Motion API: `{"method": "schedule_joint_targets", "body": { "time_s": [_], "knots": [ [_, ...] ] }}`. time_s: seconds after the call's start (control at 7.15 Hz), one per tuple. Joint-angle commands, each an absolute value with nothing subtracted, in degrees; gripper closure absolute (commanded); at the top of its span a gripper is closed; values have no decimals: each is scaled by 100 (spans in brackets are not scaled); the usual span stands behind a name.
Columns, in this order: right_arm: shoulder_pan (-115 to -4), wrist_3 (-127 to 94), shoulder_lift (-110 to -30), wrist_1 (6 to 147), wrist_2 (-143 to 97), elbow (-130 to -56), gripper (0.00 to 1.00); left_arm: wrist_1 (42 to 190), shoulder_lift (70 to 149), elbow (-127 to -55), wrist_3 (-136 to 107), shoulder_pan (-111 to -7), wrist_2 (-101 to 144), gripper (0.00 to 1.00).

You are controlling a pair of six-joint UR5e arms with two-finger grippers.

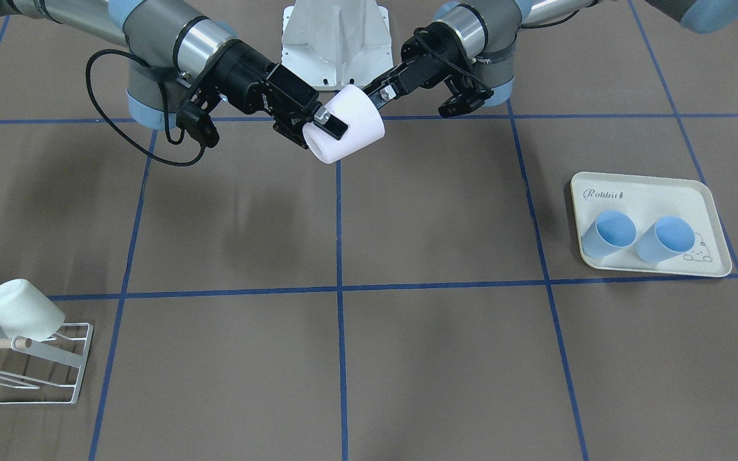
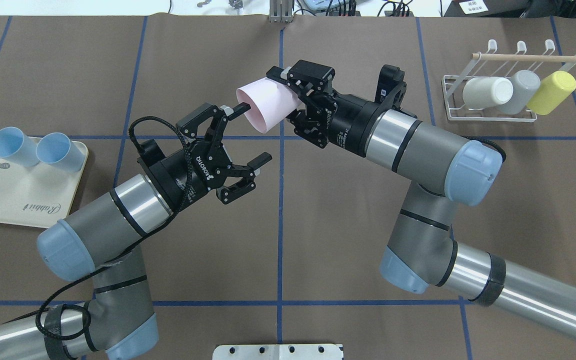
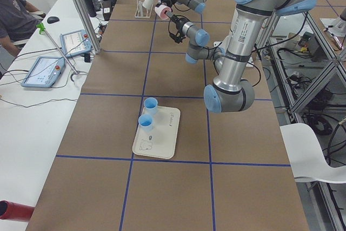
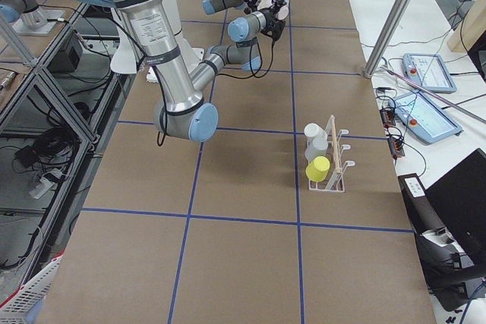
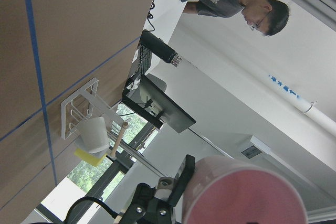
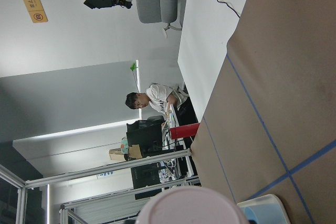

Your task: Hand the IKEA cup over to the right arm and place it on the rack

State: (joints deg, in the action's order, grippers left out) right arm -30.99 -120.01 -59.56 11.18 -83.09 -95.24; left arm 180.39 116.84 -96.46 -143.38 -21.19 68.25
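Camera layout
Overhead looked forward-down from behind the robot point(image 2: 278, 351); front faced it steeply. End cameras looked along the table point(image 3: 173, 198) from afar; wrist cameras sat close. Overhead and front shared tray point(image 2: 13, 190) and rack point(image 2: 492, 119)

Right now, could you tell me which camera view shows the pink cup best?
Overhead exterior: the pink cup shows large, with most of its side in view, clamped in the right pincer. The front-facing view washes it white, both side views show it tiny, and the wrist views crop it.
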Motion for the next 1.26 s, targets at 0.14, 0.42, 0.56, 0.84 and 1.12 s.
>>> {"method": "schedule_joint_targets", "body": {
  "time_s": [0.14,0.42,0.56,0.84,1.12],
  "knots": [
    [-3618,-11357,-6047,1500,-8323,-9396,100,18026,11602,-9659,-13716,-2136,6881,0],
    [-4023,-10437,-6090,2552,-8306,-9631,100,17843,11419,-9711,-12644,-2162,6899,0],
    [-4286,-10198,-6204,3167,-8314,-9868,100,17355,11347,-9790,-12073,-2197,6899,0],
    [-4674,-9103,-6407,4782,-7983,-10491,100,16440,11251,-10018,-11453,-2354,6899,0],
    [-4711,-8380,-6433,5823,-6896,-10433,100,15144,11162,-10474,-11156,-2583,7047,0]
  ]
}}
